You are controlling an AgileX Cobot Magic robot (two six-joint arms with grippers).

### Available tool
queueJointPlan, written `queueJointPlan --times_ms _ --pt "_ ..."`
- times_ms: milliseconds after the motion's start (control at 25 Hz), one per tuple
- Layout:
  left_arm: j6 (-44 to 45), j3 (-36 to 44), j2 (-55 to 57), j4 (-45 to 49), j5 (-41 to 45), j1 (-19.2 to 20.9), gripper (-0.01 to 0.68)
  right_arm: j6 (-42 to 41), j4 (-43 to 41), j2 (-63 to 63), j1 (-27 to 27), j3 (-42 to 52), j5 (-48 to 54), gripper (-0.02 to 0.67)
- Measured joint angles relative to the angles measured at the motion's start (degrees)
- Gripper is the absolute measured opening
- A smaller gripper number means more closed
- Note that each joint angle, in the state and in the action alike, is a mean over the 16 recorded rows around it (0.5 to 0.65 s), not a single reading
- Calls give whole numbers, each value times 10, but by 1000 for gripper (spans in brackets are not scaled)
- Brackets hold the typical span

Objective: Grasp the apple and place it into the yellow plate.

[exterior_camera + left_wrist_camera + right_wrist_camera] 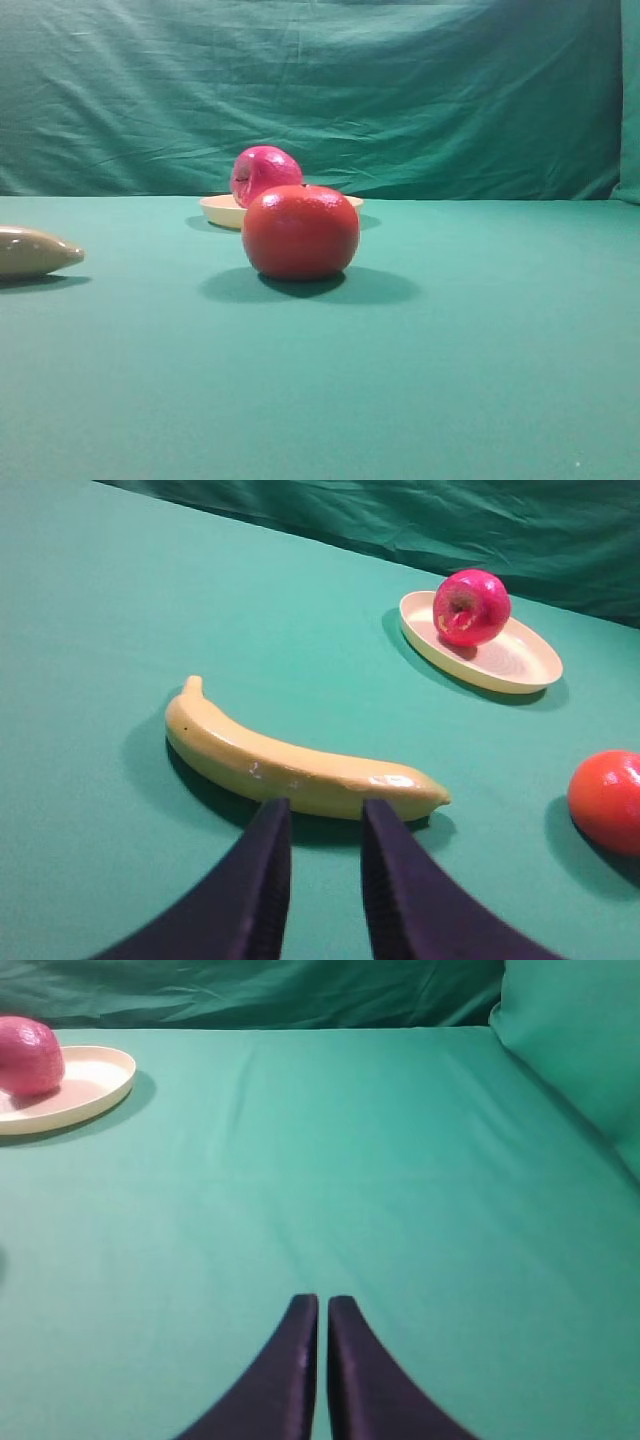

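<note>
The magenta-red apple (pixel 265 172) lies in the pale yellow plate (pixel 218 210) at the back of the table, tipped on its side. It also shows in the left wrist view (pixel 471 607) on the plate (pixel 520 670), and in the right wrist view (pixel 28 1055) on the plate (pixel 95 1085). My left gripper (pixel 322 815) is a little open and empty, just in front of a banana, far from the plate. My right gripper (pixel 322 1305) is shut and empty over bare cloth, far right of the plate. Neither gripper shows in the exterior view.
A larger orange-red fruit (pixel 300 231) stands in front of the plate and hides part of it; it also shows in the left wrist view (pixel 610 800). A yellow banana (pixel 290 765) lies at the left (pixel 30 250). A green cloth backdrop (pixel 400 90) rises behind the table.
</note>
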Motion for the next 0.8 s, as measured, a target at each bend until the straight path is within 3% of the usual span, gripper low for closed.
queueJointPlan --times_ms 800 --pt "0 0 0 0 0 0 157 0 0 0 0 0 1 0"
